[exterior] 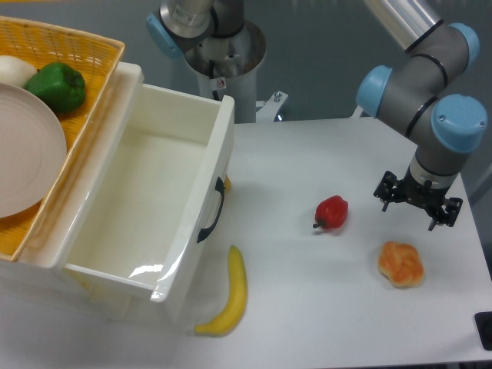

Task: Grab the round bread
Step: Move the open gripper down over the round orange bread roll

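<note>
The round bread [400, 264], a small golden-orange lumpy bun, lies on the white table at the front right. My gripper [417, 206] hangs above the table just behind the bread and a little to its right, not touching it. Its black fingers are spread apart and hold nothing. The bread is in full view.
A red pepper [331, 212] lies left of the gripper. A yellow banana [230, 294] lies by the open white drawer box [165, 204]. A yellow basket [84, 54] at the far left holds a green pepper [59, 86] and a plate [23, 150]. The table's right edge is close to the bread.
</note>
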